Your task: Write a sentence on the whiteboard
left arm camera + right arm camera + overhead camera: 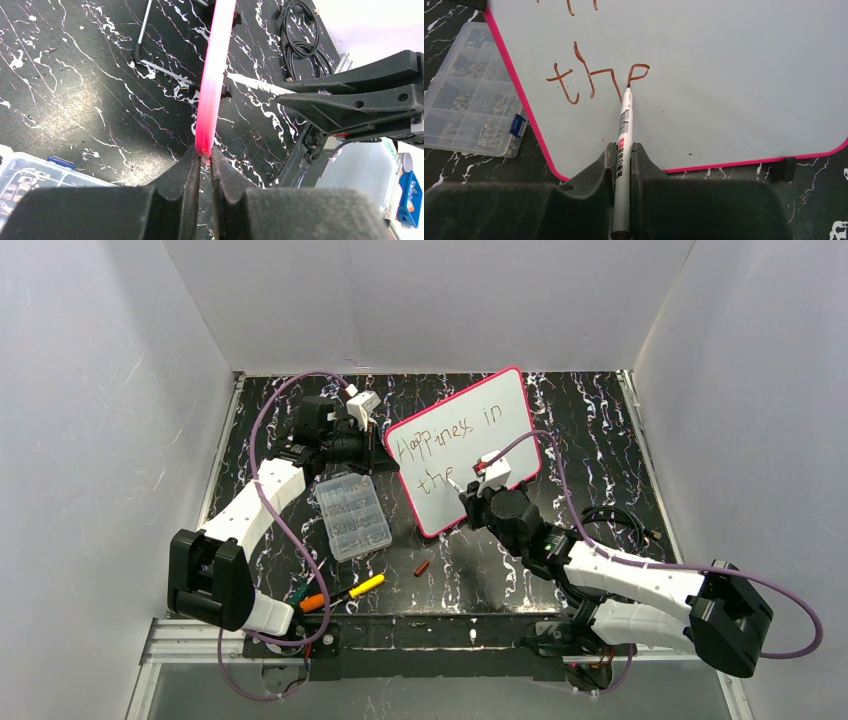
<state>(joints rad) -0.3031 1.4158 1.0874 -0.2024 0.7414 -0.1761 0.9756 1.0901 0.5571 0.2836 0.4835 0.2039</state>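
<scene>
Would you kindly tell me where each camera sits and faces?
Top external: above and behind the bases, looking down on the table; both arms show, left end effector at the whiteboard edge, right end effector over it.
Left wrist: on the left arm, looking along the whiteboard's pink rim, which its end effector clamps.
Right wrist: on the right arm, facing the board's surface; its end effector holds the marker, tip on the sentence.
Shared: top and right wrist both show the sentence and clear organizer box.
</scene>
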